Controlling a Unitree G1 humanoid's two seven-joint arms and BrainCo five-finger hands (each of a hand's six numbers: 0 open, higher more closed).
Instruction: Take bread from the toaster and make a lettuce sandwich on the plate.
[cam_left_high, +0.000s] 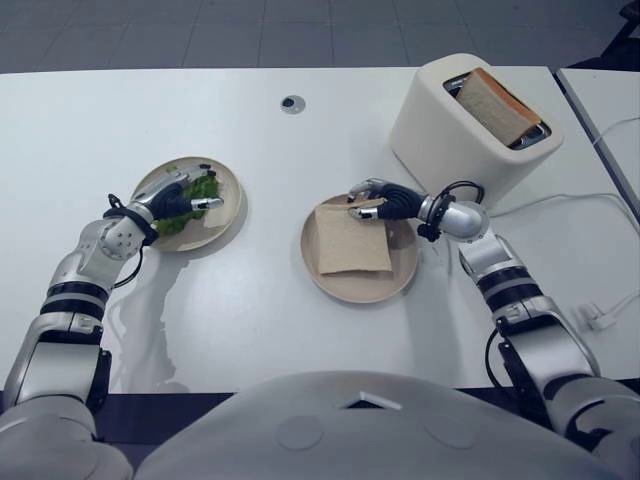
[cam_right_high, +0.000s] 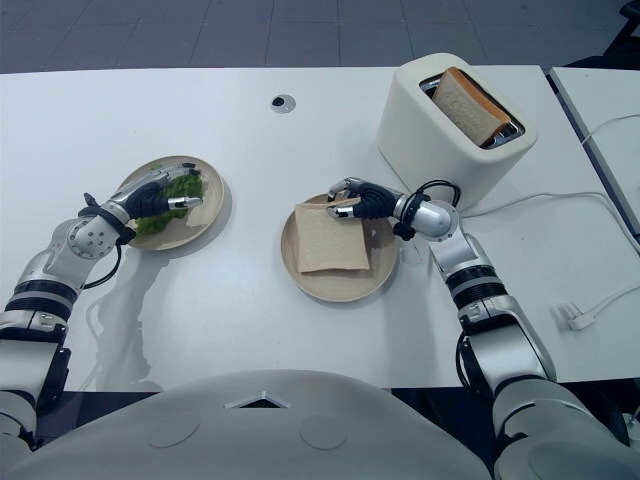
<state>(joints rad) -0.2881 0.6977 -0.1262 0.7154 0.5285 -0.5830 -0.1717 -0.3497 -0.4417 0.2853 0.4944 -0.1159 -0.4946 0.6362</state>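
Beige bread slice (cam_left_high: 350, 242) is held tilted over the centre plate (cam_left_high: 345, 292) in the left eye view; our right hand (cam_left_high: 385, 202) pinches its far edge, and a second slice (cam_left_high: 497, 105) stands in the toaster (cam_left_high: 450, 145) behind. In the right eye view our left hand (cam_right_high: 150, 198) is open at the lettuce (cam_right_high: 183, 186) over the side plate (cam_right_high: 205, 222). We judge the lettuce must travel right toward the slice, well apart; the left hand is nearer.

Spanning the view as a white table (cam_left_high: 250, 320), carrying a small round grommet (cam_left_high: 292, 104) near the far edge. Trailing a white cable (cam_right_high: 545, 195) rightward, lying near a plug (cam_left_high: 597, 315). Adjoining a second table (cam_left_high: 605, 95); backing onto grey floor tiles (cam_left_high: 200, 30).
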